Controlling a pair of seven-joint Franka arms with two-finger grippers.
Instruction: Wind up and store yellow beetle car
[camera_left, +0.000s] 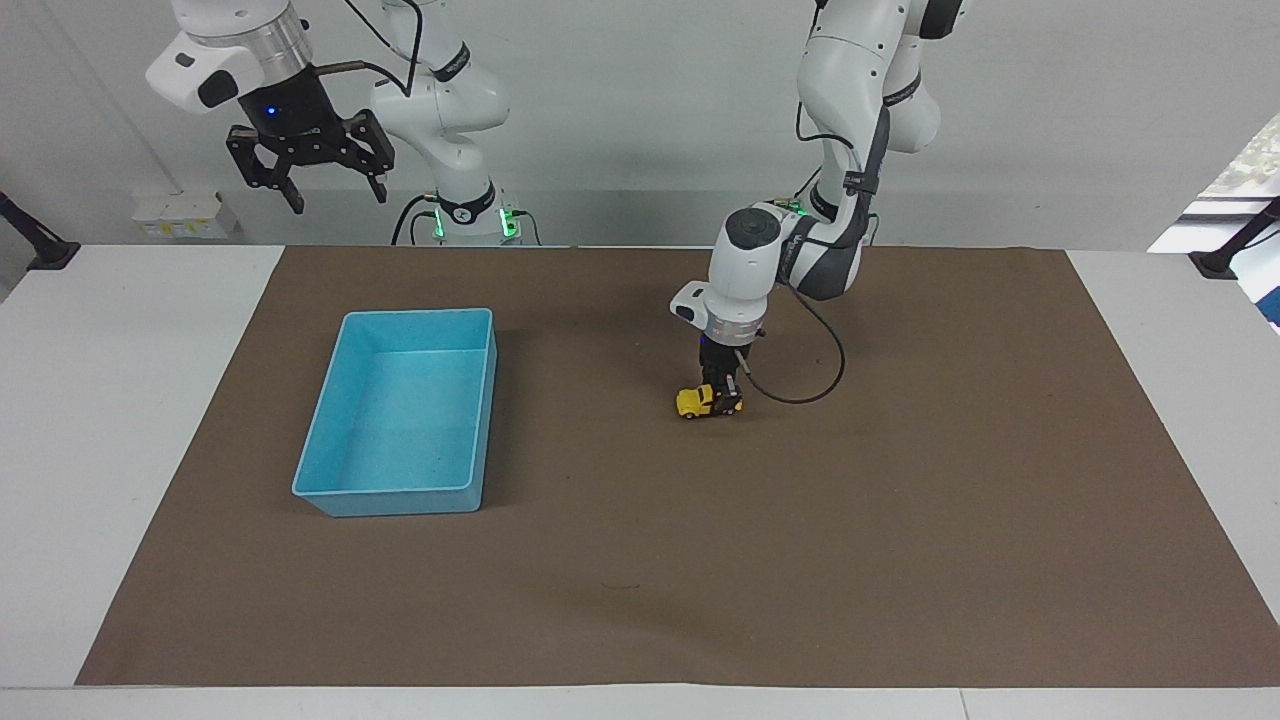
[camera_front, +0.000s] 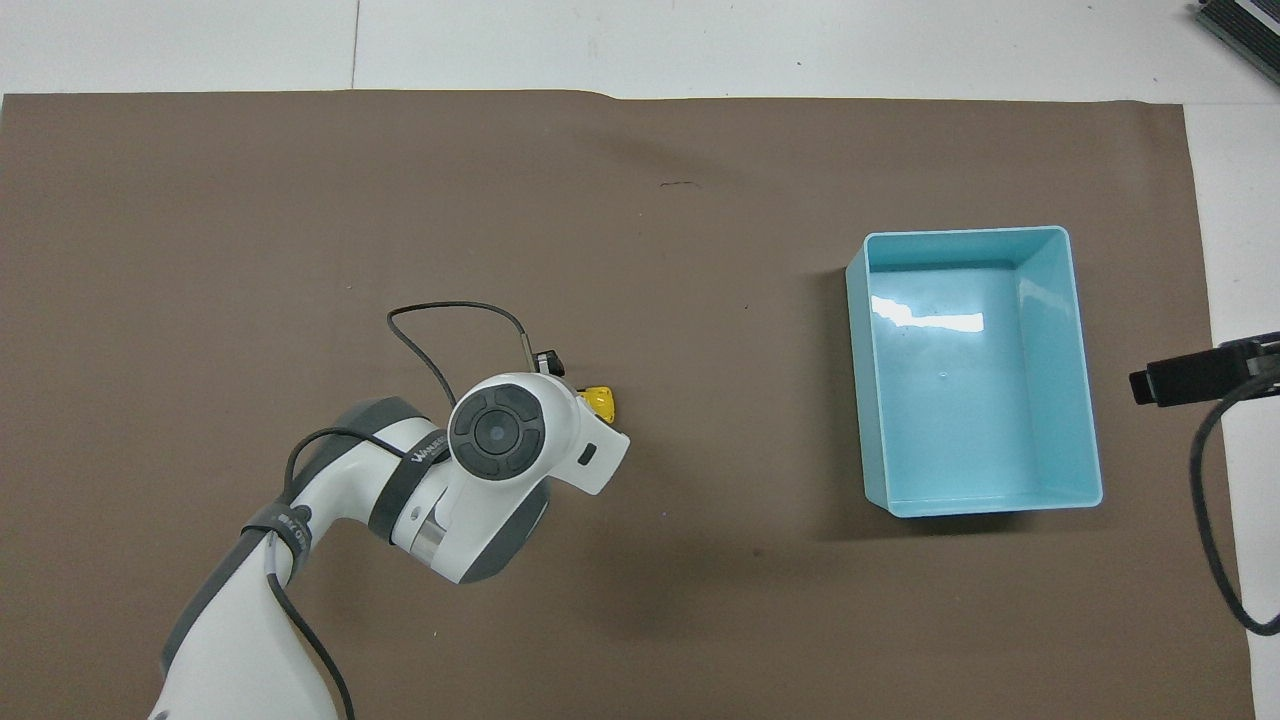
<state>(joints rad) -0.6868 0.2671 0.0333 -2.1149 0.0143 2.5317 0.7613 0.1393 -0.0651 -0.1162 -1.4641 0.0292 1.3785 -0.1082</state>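
Gripping the car (camera_left: 692, 402), the left gripper (camera_left: 722, 400) reaches straight down to the brown mat (camera_left: 900, 520) near the table's middle, its fingers closed on the toy's rear end (only the yellow nose pokes out from under the wrist when seen from above). The car sits low at the mat, well apart from the blue bin (camera_left: 330, 470), which lies toward the right arm's end. The right gripper (camera_left: 318, 195) waits raised, fingers spread apart, holding nothing.
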